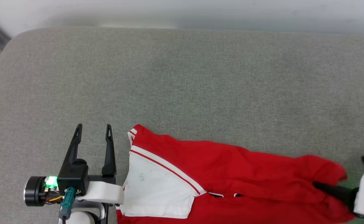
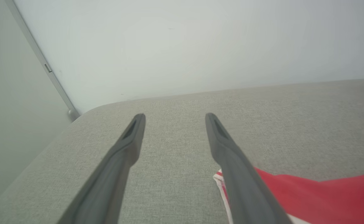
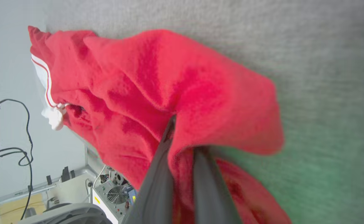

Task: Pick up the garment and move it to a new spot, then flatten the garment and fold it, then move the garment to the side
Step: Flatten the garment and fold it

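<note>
The garment (image 1: 231, 174), a red jersey with a white sleeve and red-and-white stripe trim, lies crumpled along the near edge of the grey cushion (image 1: 182, 77). At its right end my right gripper (image 1: 317, 185) is shut on a bunch of the red cloth; in the right wrist view the cloth (image 3: 182, 93) drapes over the right-hand dark finger and hides its tip. My left gripper (image 1: 93, 128) stands open just left of the white sleeve (image 1: 157, 189), nothing between its fingers (image 2: 129, 146). The sleeve's striped corner (image 2: 220, 180) shows beside the right-hand finger.
The cushion's far edge meets a pale wall (image 1: 182, 12), and its rounded left corner (image 1: 11, 40) drops off. Beyond the near edge, the right wrist view shows an equipment box with a fan (image 3: 116, 194) and dangling cables (image 3: 20, 130).
</note>
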